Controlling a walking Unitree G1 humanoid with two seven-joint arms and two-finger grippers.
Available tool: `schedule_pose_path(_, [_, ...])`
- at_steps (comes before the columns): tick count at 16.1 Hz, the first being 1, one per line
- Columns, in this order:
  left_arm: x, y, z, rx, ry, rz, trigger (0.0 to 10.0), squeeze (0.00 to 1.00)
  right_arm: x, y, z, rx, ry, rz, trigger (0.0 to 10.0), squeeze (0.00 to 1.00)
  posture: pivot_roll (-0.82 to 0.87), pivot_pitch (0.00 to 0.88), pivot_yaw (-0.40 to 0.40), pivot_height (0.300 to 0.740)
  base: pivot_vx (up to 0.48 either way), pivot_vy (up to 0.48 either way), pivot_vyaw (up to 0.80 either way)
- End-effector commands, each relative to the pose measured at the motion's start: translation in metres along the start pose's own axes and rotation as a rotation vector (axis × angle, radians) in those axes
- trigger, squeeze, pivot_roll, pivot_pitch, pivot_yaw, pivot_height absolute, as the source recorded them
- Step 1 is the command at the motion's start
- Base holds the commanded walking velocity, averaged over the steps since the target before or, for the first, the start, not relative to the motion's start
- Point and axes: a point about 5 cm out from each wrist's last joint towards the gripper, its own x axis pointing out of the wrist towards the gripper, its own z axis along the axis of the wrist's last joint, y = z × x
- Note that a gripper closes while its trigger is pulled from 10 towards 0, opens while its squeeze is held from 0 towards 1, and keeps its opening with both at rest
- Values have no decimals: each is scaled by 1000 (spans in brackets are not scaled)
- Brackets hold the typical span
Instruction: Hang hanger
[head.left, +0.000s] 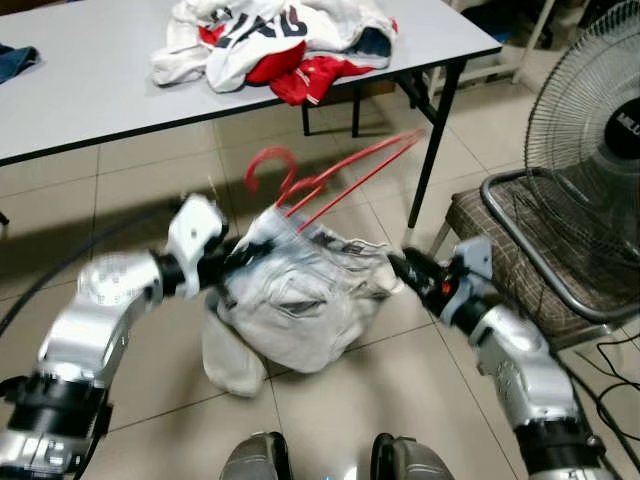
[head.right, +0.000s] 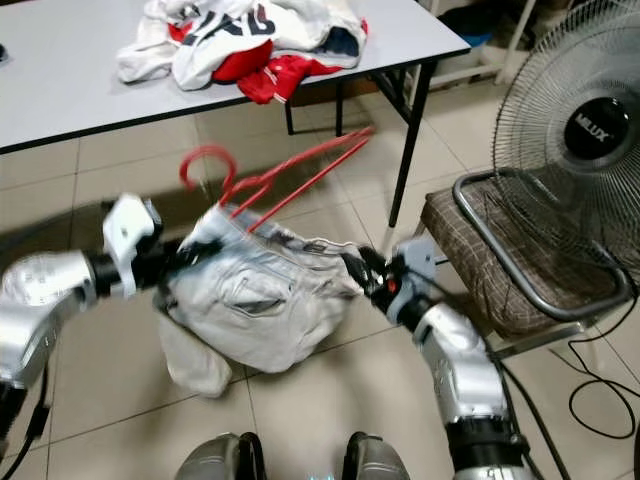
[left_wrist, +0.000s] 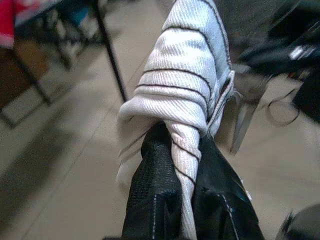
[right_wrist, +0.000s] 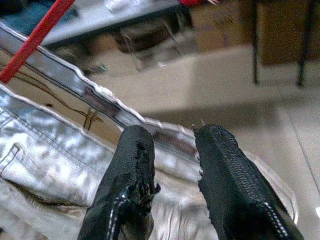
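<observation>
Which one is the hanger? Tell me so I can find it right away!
Look below the front edge of the grey table, down to the pale shorts stretched between the left gripper and the right gripper. The hanger sticks up out of their top. It is thin and bright red with a curly hook, unlike the soft clothes piled on the table.

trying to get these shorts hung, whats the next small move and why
Probably close the right gripper on the waistband of the white denim shorts. The left gripper has its jaws shut on bunched fabric but the right gripper is open at the waistband's other end, and the shorts sag and the hanger sticks out loosely at the top.
</observation>
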Motion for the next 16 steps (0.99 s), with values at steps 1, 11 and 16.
schedule_pose_path(1, [-5, 3, 30, 53, -91, -55, 0, 0, 0, 6, 8, -18, -27, 104, 10000, 1000, -24, 155, 45, 740, 0, 0, 0])
schedule_pose_path(11, [-20, 5, 82, 179, -54, -396, 0, 0, 9, -2, 20, -258, 5, 347, 10000, 1000, 3, 168, 40, 740, 0, 0, 0])
schedule_pose_path(16, [-21, -11, 114, 228, -80, -603, 0, 0, 10, -6, 25, -466, 66, 459, 10000, 0, 5, 176, 48, 740, 0, 0, 0])
